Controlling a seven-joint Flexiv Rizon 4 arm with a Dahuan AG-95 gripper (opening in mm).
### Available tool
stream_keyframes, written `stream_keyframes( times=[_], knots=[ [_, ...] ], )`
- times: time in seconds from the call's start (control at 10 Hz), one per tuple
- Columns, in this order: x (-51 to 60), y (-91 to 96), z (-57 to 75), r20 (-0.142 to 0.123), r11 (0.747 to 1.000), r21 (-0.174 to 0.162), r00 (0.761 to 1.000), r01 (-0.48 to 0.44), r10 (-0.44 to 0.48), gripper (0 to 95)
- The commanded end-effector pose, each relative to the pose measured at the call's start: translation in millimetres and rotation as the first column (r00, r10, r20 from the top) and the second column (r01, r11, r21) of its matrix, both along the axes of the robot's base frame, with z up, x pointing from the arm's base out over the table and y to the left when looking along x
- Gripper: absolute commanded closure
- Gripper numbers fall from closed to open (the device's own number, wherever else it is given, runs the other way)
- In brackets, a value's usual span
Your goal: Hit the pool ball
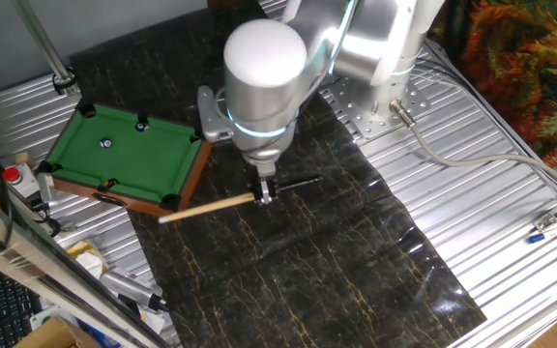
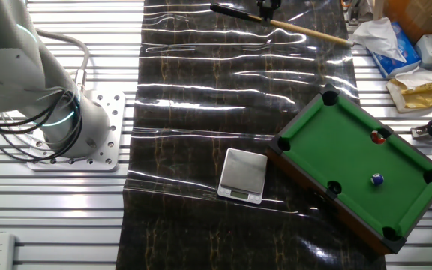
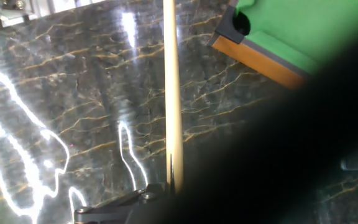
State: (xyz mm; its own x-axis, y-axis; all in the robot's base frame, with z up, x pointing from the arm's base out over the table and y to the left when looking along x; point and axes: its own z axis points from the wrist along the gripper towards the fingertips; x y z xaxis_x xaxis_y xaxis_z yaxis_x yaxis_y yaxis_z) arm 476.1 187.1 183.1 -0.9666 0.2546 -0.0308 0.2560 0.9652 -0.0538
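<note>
Gripper (image 1: 264, 192) mid-frame, closed around cue (image 1: 211, 207) held above dark mat (image 1: 337, 261). Blue ball (image 1: 105, 143) on green pool table (image 1: 95, 164) at left (red ball (image 2: 377, 137) near pocket).

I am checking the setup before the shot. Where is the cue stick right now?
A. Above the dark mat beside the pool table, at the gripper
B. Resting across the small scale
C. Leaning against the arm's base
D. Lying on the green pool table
A: the cue stick is held above the dark mat beside the pool table, with the gripper where its light shaft meets the dark butt.
</note>
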Motion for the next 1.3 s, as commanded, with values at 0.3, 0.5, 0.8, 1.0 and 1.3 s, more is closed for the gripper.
stream_keyframes(
  times=[0.3, 0.5, 0.8, 1.0, 1.3],
  knots=[
    [13.7, -32.4, -3.6, -0.003, 1.000, 0.021, 1.000, -0.001, 0.001, 95.0],
    [15.4, -46.5, -9.5, -0.001, 1.000, 0.022, 1.000, -0.001, 0.001, 95.0],
    [11.4, -59.7, -15.9, -0.003, 1.000, 0.012, 1.000, -0.001, 0.001, 95.0],
    [12.7, -74.7, -20.9, -0.005, 1.000, 0.008, 1.000, -0.001, 0.001, 95.0],
    [19.5, -81.3, -28.9, -0.006, 1.000, -0.004, 1.000, -0.001, 0.001, 95.0]
  ],
)
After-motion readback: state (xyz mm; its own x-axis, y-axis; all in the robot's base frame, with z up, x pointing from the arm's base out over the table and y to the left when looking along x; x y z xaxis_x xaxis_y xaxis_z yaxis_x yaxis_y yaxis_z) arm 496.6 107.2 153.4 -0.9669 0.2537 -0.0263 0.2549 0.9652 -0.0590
